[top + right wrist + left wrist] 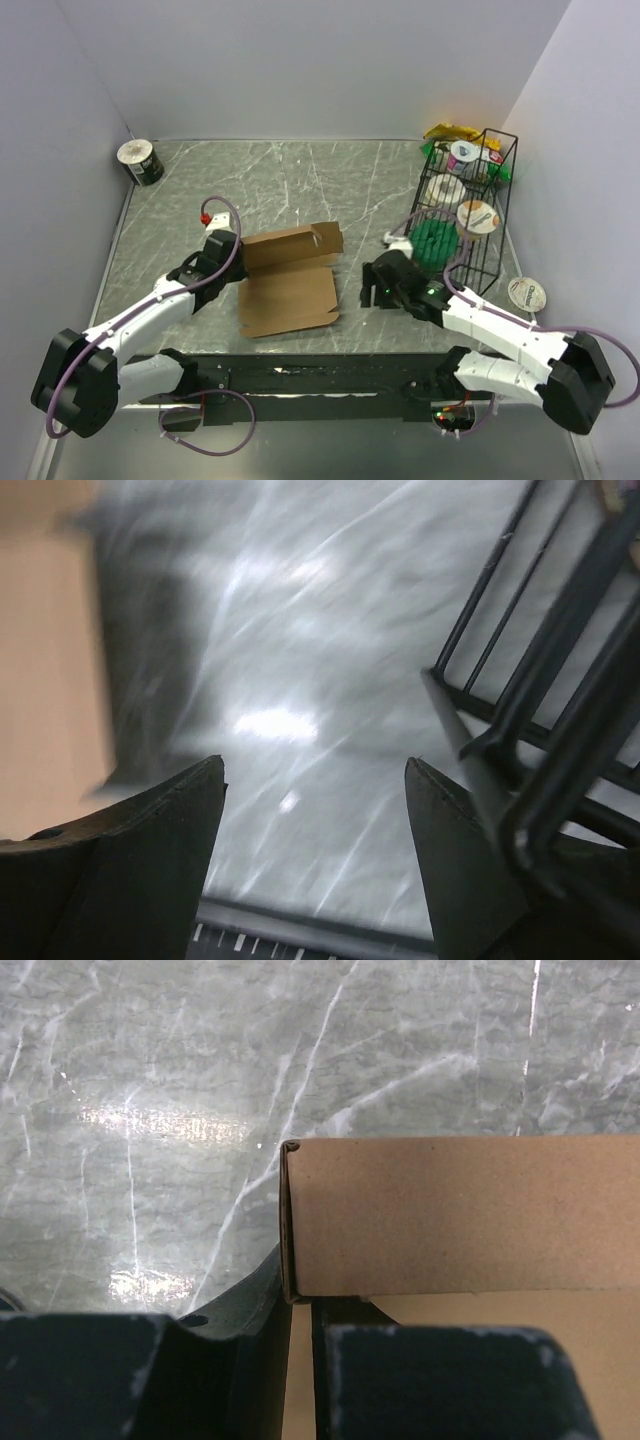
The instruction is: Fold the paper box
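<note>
The paper box (290,282) is brown cardboard lying half-formed at the table's middle, its far wall folded upright and its base flat. My left gripper (233,262) is at the box's left edge, shut on the thin left side flap. In the left wrist view the upright wall (460,1215) fills the right half, and a strip of cardboard shows between my two black fingers (300,1360). My right gripper (372,285) hangs open to the right of the box, holding nothing. In the right wrist view it (315,780) is over bare table, with the box's edge (45,680) blurred at the left.
A black wire basket (497,215) with lidded cups and snack packets stands at the right, close to my right gripper; its bars (560,680) show at the right of the wrist view. A loose cup (527,292) lies beside it. A dark cylinder (140,163) sits at the far left corner.
</note>
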